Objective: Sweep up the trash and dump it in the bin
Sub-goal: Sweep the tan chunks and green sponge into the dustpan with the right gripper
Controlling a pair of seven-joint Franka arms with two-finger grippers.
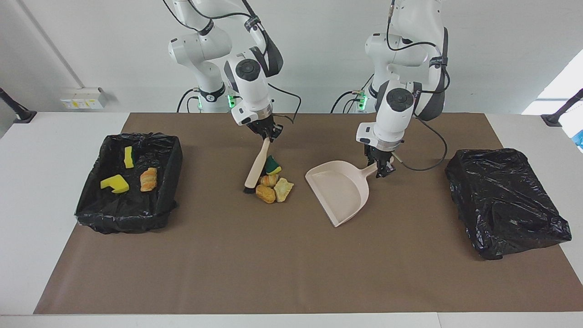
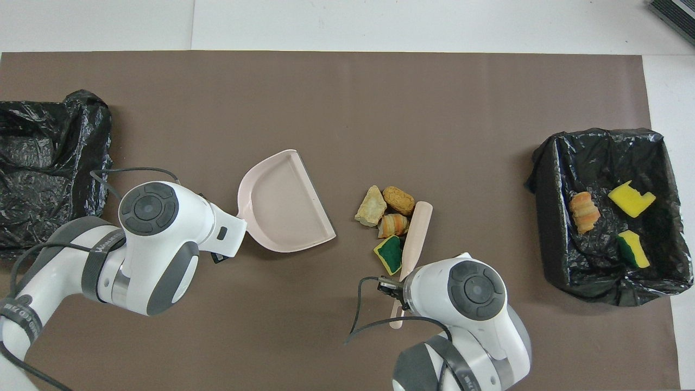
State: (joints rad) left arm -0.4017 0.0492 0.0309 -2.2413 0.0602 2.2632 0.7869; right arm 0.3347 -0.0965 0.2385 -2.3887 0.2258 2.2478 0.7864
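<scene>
- Trash [image 1: 272, 182]: four loose scraps bunched mid-mat, between the hand brush [image 1: 256, 166] and the open mouth of the dustpan [image 1: 339, 191]; three more already lying in the lined bin [image 1: 86, 200] at the right arm's end of the table.
- Loose bunch touching or nearly so: green-topped yellow piece nearest the robots, leaning against the brush; striped orange, tan and pale pieces just beside it. Near the pan's lip, not yet touching it.
- Likely very light, soft and springy, rough enough to drag on the mat; apt to tumble or hop over the bristles rather than slide. Best not pinched at all: pushed low from the brush side with a slow, flat stroke.
- Right gripper [image 1: 268, 134] clamped shut on the top of the brush handle, brush tilted, bristles down on the mat beside the bunch.
- Left gripper [image 1: 381, 169] down at the dustpan's handle end, jaws about half open, closing around it; pan flat on the mat.
- Brown mat [image 1: 273, 264]: matte, flat, over a white table [image 1: 45, 182].
- Plenty of open mat around; second lined bin [image 1: 505, 200] at the left arm's end, well apart from the pan.
</scene>
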